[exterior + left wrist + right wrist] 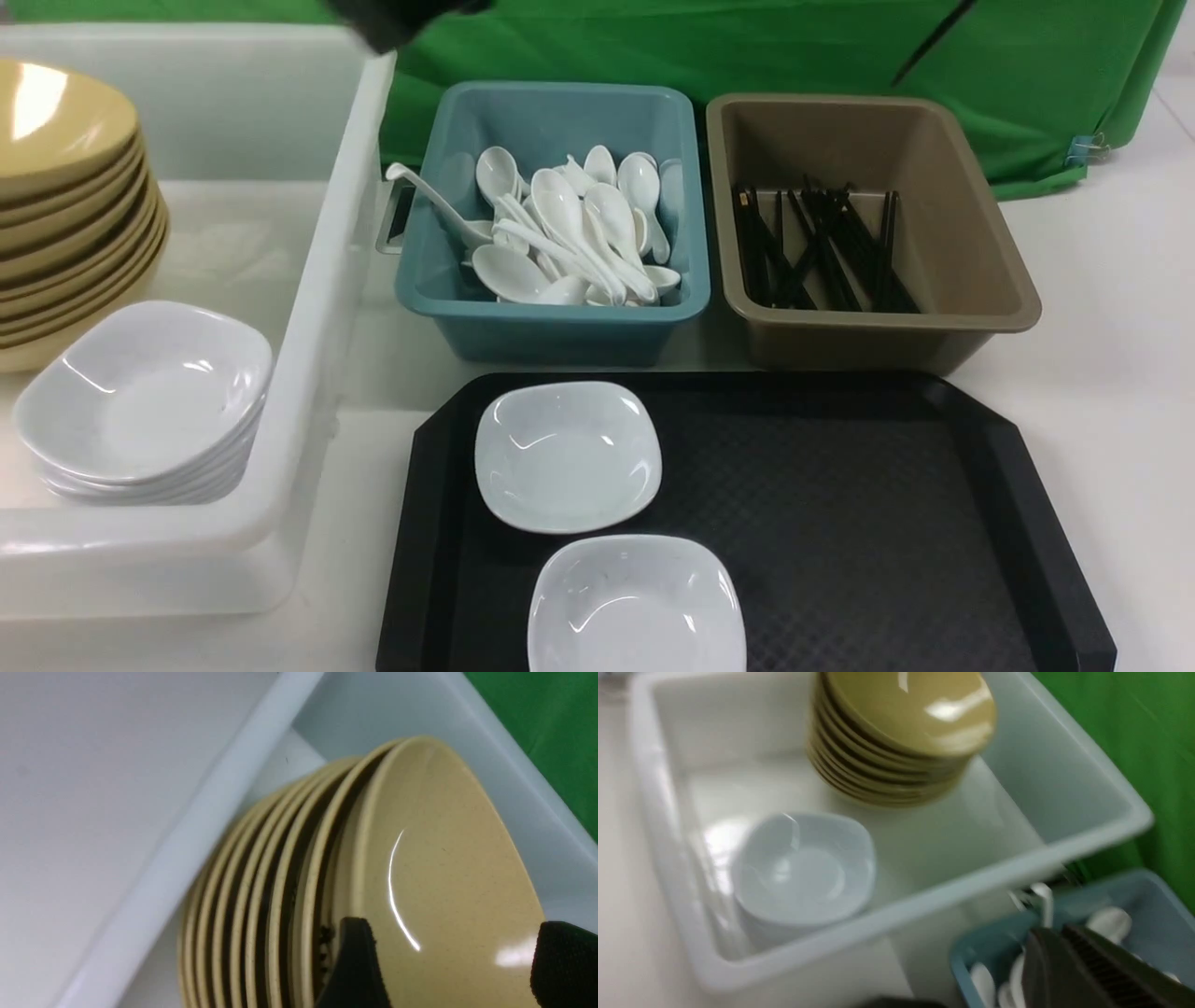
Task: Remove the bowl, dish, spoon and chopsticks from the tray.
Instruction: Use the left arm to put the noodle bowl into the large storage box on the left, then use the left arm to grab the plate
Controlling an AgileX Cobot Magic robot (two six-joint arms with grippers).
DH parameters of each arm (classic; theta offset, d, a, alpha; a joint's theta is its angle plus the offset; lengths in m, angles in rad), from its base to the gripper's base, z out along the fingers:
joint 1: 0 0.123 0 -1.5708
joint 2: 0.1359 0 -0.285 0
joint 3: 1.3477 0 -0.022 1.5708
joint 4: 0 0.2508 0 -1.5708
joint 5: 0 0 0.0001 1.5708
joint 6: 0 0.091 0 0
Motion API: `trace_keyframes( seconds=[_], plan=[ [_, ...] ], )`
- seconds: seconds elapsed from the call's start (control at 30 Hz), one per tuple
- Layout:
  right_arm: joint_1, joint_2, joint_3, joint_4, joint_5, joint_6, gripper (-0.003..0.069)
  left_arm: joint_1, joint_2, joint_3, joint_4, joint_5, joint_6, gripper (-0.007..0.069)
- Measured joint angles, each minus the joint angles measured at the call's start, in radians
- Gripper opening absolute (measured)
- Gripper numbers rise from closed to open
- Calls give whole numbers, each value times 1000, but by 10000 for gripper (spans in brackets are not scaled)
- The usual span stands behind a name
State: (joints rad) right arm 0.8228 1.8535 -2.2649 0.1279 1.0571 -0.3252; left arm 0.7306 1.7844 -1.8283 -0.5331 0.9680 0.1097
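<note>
Only two white dishes [568, 455] on tray [840, 523]

Dishes [568, 457] sit on the tray [887, 523], bowls [65, 187] far left

The front camera, set between the robot's arms, looks forward and down at middle range over the black tray [840, 523], a teal bin [551, 331], a brown bin [840, 345] and, at left, a white tub [327, 280]. The left wrist camera hangs close over the stack of yellow bowls [444, 882] in that tub, which nearly fills its frame. The right wrist camera, blurred, looks from farther back across the teal bin's corner into the same tub; all three views share the bowl stack.
</note>
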Motion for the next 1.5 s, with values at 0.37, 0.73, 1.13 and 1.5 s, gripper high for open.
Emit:
trace_keyframes(
  seconds=[0.37,0.73,1.13,1.5],
  plan=[
    [-255,-181,191,-119,153,95,19,-184,-221,-121,4,222,61,146],
    [-381,-398,631,-75,154,92,20,-1055,-390,447,250,205,-104,-3],
    [-355,-538,1010,170,52,-142,20,-1388,-148,758,340,-194,-239,326],
    [-355,-584,1060,189,32,-165,20,-1388,36,748,356,-277,-302,541]
  ],
)
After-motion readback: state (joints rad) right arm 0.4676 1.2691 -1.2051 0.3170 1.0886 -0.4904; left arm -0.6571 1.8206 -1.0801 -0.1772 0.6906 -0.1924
